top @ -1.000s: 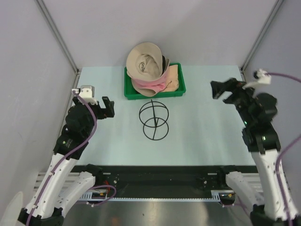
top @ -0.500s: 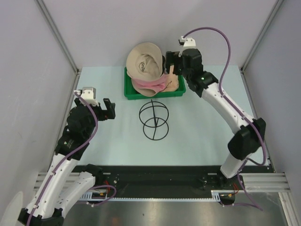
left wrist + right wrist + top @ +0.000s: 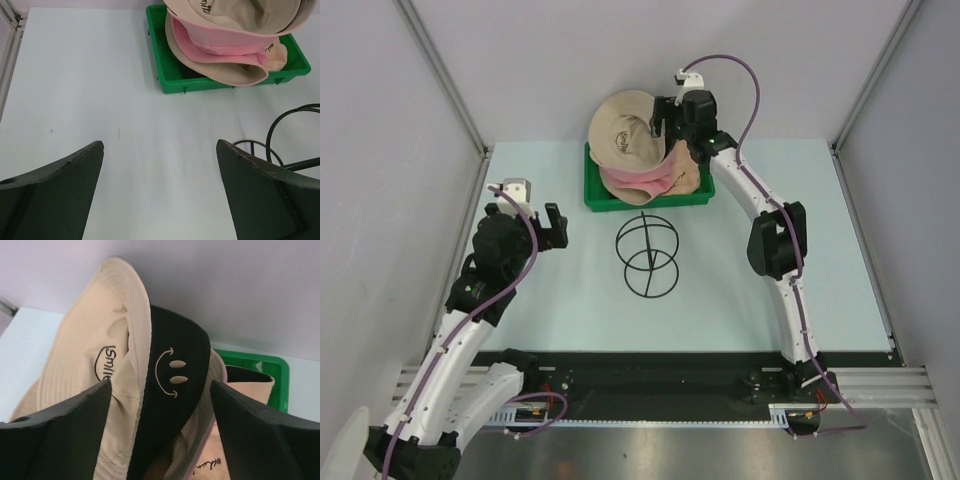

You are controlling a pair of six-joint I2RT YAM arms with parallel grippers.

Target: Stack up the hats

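Hats [image 3: 115,340]: piled in green tray [image 3: 270,371], just ahead of me | right gripper [image 3: 161,387]: wide open, holding nothing | feel: soft, light, floppy, I think; pinch black hat [image 3: 172,365] by its brim

"Smil" on the beige hat [image 3: 90,355]

You have the hats [image 3: 638,150] heaped in one loose pile at the table's 12 o'clock, sitting in the green tray [image 3: 592,190]. On top, a beige hat [image 3: 623,130] tips up on edge, its brim flaring toward 11 o'clock and a dark stitched, lettered mark showing. Against its 3 o'clock side sits a black hat [image 3: 172,375] with a pale embroidered smiley. Beneath lies a pink hat [image 3: 220,42], and under that a second beige hat [image 3: 225,75], its floppy brim reaching the tray's near wall.
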